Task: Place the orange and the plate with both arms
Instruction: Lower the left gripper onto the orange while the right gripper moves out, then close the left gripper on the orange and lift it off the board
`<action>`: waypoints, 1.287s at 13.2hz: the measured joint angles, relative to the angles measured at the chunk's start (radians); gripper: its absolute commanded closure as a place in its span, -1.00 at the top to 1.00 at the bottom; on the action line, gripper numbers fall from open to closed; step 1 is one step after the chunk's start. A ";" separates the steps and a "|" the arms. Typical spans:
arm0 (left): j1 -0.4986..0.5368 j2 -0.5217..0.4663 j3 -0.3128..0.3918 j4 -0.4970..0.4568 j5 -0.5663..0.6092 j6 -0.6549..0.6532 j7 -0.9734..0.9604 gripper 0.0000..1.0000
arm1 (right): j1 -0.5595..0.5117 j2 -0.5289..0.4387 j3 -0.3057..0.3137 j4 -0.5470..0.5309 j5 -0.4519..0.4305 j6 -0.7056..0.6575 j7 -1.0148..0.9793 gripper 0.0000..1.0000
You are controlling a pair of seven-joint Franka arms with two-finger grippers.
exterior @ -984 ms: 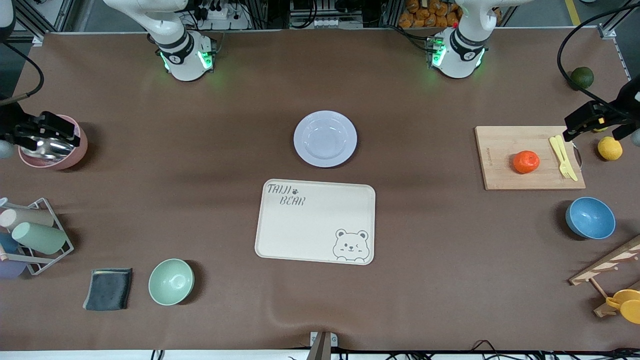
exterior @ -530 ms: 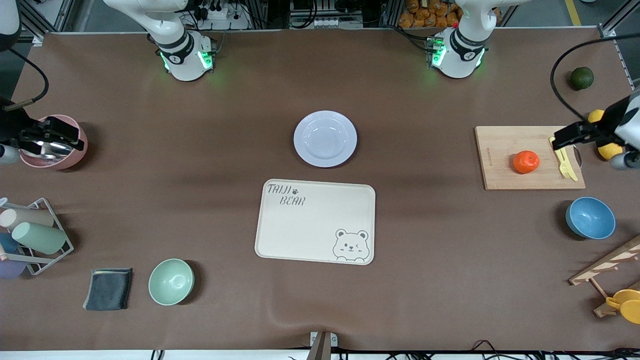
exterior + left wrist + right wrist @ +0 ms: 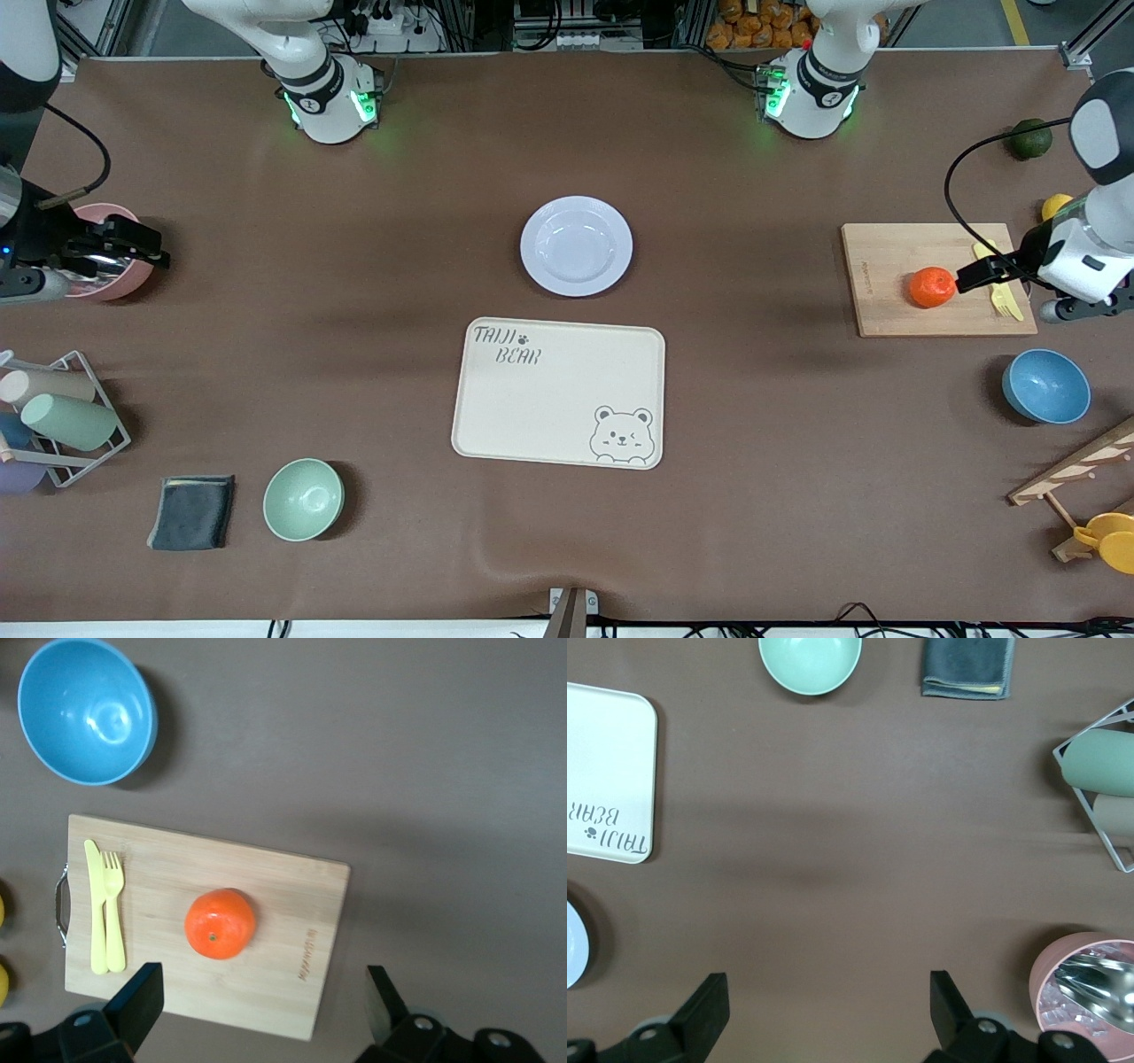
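The orange (image 3: pixel 932 287) is being kept on the wooden cutting board (image 3: pixel 895 257) toward the left arm's end of the table, with a yellow plastic knife and fork (image 3: pixel 999 285) lying on the same board, apart from the fruit. The left gripper (image 3: pixel 979 270) is being held in the air over the board, just beside the orange, near the yellow cutlery. In the left wrist view its fingers (image 3: pixel 137 997) are being shown spread wide apart, with the orange (image 3: pixel 220 923) lying between and ahead of them; nothing is being gripped or touched.

The plate (image 3: pixel 576 245) is being left bare at the middle of the table, farther from the front camera than the cream bear tray (image 3: pixel 558 392) and close to it.

The right gripper (image 3: pixel 133 244) is being held over the pink bowl (image 3: pixel 115 282) of shiny metal things at the right arm's end of the table. Its fingers (image 3: pixel 709 1001) are likewise being held fully apart in the right wrist view, over bare tabletop, and nothing is being grasped between them.
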 measured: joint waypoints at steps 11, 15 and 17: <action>0.085 0.063 0.000 -0.255 0.017 0.286 0.011 1.00 | -0.001 0.140 -0.001 -0.056 0.276 -0.045 0.007 1.00; 0.101 0.125 0.000 -0.269 0.064 0.337 0.011 1.00 | -0.008 0.177 -0.006 -0.088 0.382 -0.044 0.011 1.00; 0.116 0.149 0.000 -0.273 0.066 0.360 0.011 1.00 | -0.011 0.200 -0.008 -0.090 0.422 -0.043 0.011 1.00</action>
